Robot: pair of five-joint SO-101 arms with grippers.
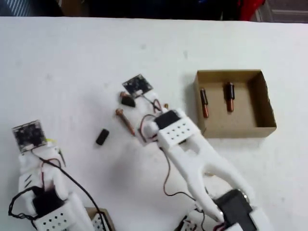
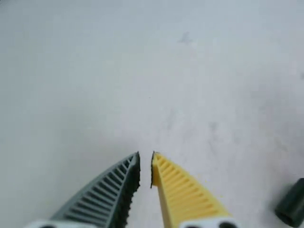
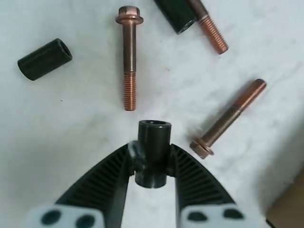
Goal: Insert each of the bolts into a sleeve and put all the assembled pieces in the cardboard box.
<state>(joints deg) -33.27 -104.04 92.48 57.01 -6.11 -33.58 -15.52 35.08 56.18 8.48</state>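
Held sleeve [image 3: 154, 137]: pinched at mid-length between the fingers of the right gripper [image 3: 152, 151], open end pointing away from the wrist
Right gripper: closed to the sleeve's width, gripping only that
First bolt [image 3: 129, 57]: flat on the table [image 3: 71, 123] just ahead of the fingertips, threads toward them
Second bolt [image 3: 228, 118]: beside one finger, head nearest the gripper
Third bolt [image 3: 211, 31]: farther ahead, against another sleeve [image 3: 175, 14]; whether inside it, cannot tell
Loose sleeve [image 3: 45, 59]: on its side, ahead and off to one side
Cardboard box [image 1: 231, 74]: beside the right arm, two assembled pieces [image 1: 205, 102] lying apart in it
Left gripper [image 2: 145, 161]: fingers nearly together, thin slit between tips, holding nothing
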